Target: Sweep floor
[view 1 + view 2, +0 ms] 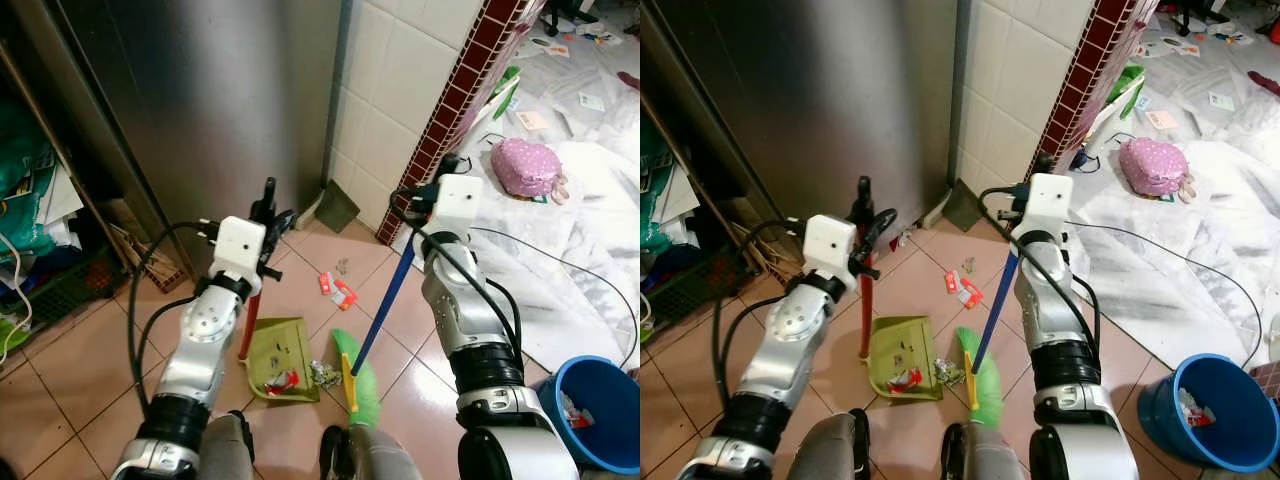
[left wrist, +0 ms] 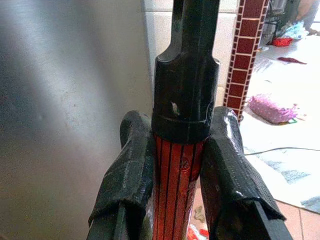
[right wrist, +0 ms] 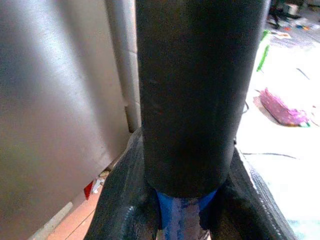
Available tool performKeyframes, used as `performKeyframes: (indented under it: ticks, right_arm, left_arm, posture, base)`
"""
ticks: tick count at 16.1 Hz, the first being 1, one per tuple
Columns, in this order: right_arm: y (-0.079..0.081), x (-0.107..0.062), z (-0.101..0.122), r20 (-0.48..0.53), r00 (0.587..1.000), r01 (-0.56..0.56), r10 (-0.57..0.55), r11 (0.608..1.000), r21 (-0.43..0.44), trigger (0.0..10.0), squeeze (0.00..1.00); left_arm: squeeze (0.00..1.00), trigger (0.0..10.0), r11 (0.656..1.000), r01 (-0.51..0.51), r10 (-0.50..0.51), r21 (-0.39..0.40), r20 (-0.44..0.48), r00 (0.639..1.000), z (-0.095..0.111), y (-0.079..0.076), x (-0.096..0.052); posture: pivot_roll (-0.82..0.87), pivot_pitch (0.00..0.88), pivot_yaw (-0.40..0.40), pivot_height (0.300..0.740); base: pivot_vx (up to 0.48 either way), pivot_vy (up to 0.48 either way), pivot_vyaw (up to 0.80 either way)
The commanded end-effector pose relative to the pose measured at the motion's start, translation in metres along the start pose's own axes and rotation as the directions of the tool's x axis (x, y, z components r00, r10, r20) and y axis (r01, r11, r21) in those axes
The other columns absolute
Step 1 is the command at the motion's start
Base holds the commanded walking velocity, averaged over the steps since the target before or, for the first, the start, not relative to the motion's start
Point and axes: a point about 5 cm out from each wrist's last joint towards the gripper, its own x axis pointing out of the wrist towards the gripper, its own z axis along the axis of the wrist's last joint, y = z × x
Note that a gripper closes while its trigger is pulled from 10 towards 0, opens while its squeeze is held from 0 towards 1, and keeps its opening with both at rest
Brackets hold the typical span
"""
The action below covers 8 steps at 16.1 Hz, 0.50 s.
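Below, green-bristled broom (image 1: 362, 375), blue handle, beside green dustpan (image 1: 280, 358) holding scraps

Right gripper (image 3: 182, 220) mostly hidden behind thick black grip of blue broom handle (image 3: 200, 95), cut off at frame top; small red-white litter bits (image 1: 338, 289) below on tiles too small to ID.

Glossy terracotta floor tiles (image 1: 90, 370) meet a brushed, matt steel panel (image 1: 220, 90) and shiny white wall tiles (image 1: 400, 80). At six o'clock, a smooth green plastic dustpan (image 1: 280, 358); at three, crinkled translucent plastic sheeting (image 1: 580, 260).
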Motion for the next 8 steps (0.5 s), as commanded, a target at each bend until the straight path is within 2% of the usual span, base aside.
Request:
performKeyframes:
  ticks: [1,5,7,8]
  right_arm:
    - [0.002,0.001,0.005,-0.003,1.000,0.011,-0.011,0.997,0.076,10.0,0.00]
    - [0.024,0.004,0.009,-0.045,0.999,0.008,0.005,0.959,0.285,10.0,0.00]
    - [0.034,0.003,0.023,-0.004,0.999,-0.047,0.052,0.938,0.344,10.0,0.00]
    - [0.036,0.003,0.029,0.024,0.997,-0.082,0.079,0.941,0.329,10.0,0.00]
  left_arm:
    - [0.00,10.0,0.999,0.040,-0.043,-0.034,-0.077,0.996,-0.017,-0.017,-0.004]
    - [0.00,10.0,0.995,-0.012,0.005,-0.095,-0.079,0.997,-0.022,-0.015,0.003]
    - [0.00,10.0,0.995,-0.015,0.007,-0.104,-0.078,0.997,-0.023,-0.018,0.006]
    - [0.00,10.0,0.994,-0.017,0.008,-0.108,-0.081,0.997,-0.024,-0.019,0.006]
  posture:
    - [-0.02,0.157,-0.095,0.740]
    - [-0.03,0.156,-0.109,0.740]
    - [-0.04,0.155,-0.114,0.740]
    - [-0.05,0.154,-0.116,0.740]
  base:
    - [0.000,0.000,0.00]
    - [0.000,0.000,0.00]
    - [0.000,0.000,0.00]
    - [0.000,0.000,0.00]
